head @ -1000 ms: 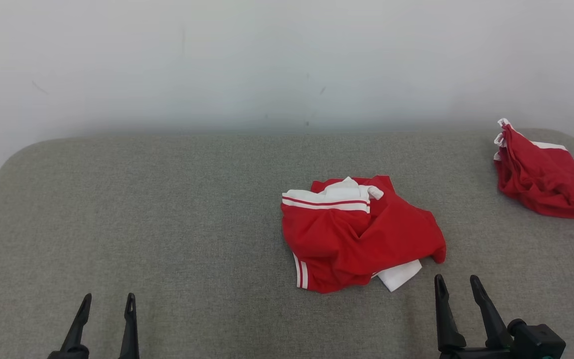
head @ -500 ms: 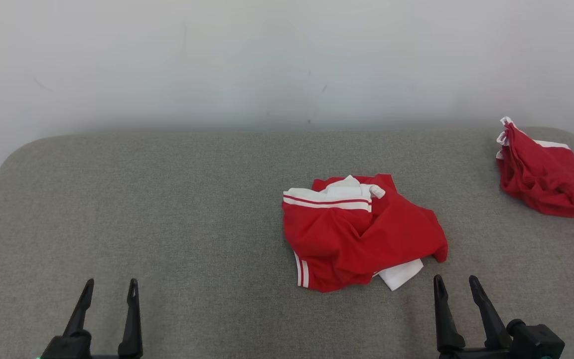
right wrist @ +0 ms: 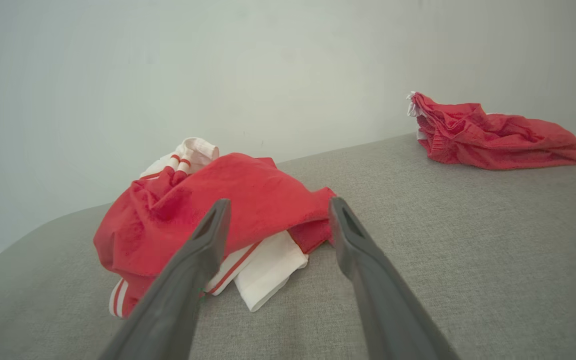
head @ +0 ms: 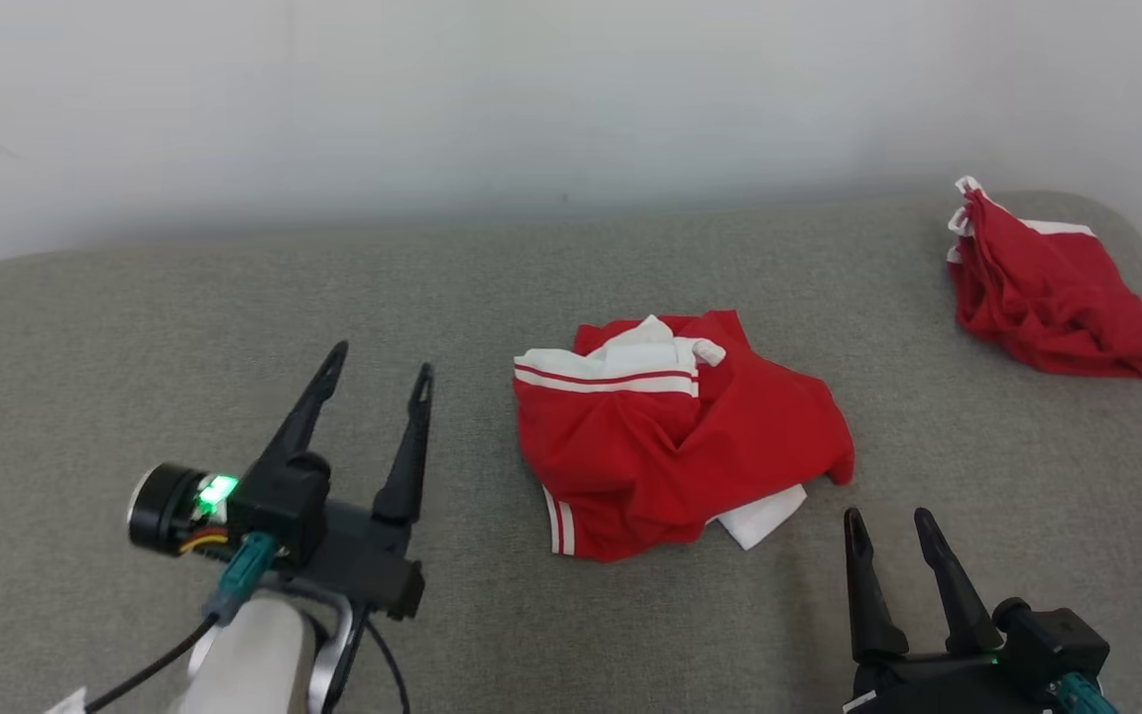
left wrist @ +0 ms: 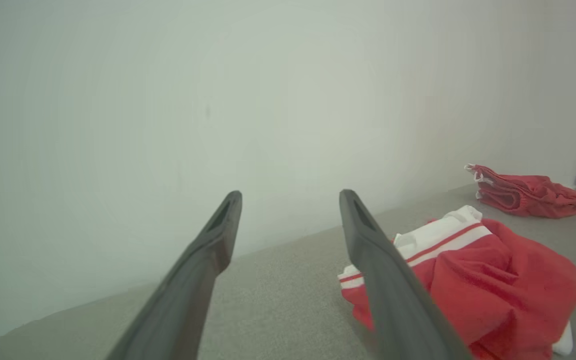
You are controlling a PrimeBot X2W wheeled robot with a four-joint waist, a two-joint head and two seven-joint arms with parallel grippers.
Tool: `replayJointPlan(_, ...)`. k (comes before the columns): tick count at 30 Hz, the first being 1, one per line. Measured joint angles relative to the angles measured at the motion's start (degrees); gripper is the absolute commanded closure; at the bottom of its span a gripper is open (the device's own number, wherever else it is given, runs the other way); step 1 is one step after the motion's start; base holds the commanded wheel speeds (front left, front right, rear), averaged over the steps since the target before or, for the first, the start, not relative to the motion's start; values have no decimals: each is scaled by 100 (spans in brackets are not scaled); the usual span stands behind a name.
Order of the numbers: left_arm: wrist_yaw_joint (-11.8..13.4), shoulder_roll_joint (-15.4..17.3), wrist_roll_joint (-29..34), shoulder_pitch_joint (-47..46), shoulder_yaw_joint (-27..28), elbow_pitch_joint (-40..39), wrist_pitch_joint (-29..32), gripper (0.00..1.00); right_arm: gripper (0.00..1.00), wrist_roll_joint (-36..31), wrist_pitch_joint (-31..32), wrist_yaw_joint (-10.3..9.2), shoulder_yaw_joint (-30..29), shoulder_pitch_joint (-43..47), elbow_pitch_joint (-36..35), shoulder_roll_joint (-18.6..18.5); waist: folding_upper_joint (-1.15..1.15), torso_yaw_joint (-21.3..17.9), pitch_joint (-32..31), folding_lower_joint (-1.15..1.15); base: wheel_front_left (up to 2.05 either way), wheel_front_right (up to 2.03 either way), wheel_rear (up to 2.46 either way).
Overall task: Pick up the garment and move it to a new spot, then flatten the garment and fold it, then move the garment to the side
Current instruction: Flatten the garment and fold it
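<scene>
My left pincer [head: 380,358] and right pincer [head: 886,514] both gape empty; the crumpled red garment [head: 670,446] lies between them on the bench [head: 135,327].

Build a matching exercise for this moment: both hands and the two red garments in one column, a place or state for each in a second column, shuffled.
Column one:
1. left hand
2. right hand
3. striped garment
4. second garment

Column two:
A. bunched at the far right corner of the grey surface
B. crumpled mid-surface, white band showing
C. open, to the left of the striped garment
D. open, just short of the striped garment's near right edge

Pairs: 1-C, 2-D, 3-B, 4-A
</scene>
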Motion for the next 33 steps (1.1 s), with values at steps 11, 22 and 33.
replayJointPlan(11, -11, 152, -528, -1443, -1426, 1276, 11, 0, 0, 124, 0, 0, -62, -234, 19, -1, 0, -659, 474, 1, 0, 0, 0)
replayJointPlan(22, -13, 332, -1325, -2119, -2559, 2506, 581, 0, 0, 263, 0, 0, -18, -410, 21, -1, 0, -1144, 855, 1, 0, 0, 0)
replayJointPlan(33, -12, 432, -1874, -2570, -2908, 2895, 270, 100, 0, 283, 0, 0, -137, -403, -14, -2, 0, -1194, 868, 0, 0, 0, 0)
